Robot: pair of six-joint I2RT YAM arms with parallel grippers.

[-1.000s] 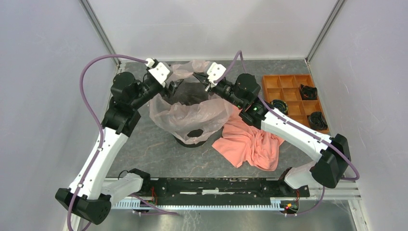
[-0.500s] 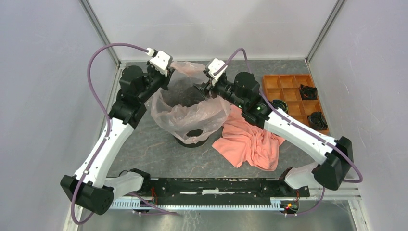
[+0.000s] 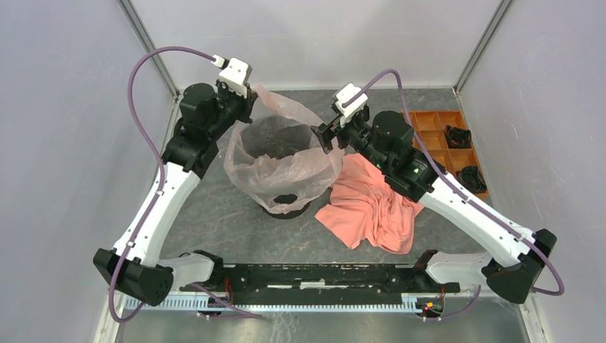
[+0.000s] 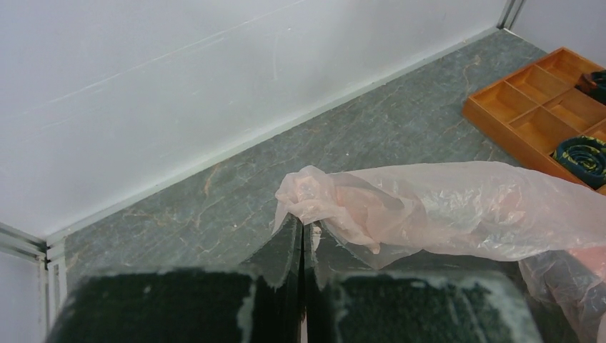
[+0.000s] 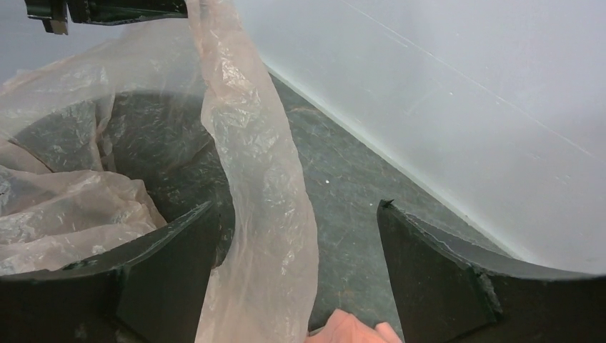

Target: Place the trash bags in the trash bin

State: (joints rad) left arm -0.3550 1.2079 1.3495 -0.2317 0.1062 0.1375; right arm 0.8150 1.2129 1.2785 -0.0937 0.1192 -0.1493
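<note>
While my left jaws pinch shut on a bunched handle of the pink trash bag (image 4: 314, 200), apparently to hold its mouth wide, my right jaws gape, gripping nothing; the bag drapes over the black trash bin (image 3: 286, 209) on the bench (image 3: 214, 221).

1. Trash bag (image 3: 279, 171), translucent pink: one.
2. Trash bin (image 3: 289, 203), black, round: one.
3. Cloth (image 3: 371, 211), coral-orange: one.
4. Compartment tray (image 3: 433, 121), orange, at the table's far right corner: one.
5. Black coiled items (image 3: 458, 135) (image 3: 472, 178) in tray compartments — two visible.
6. Robot arms (image 3: 151, 218) (image 3: 464, 214) — two.
</note>
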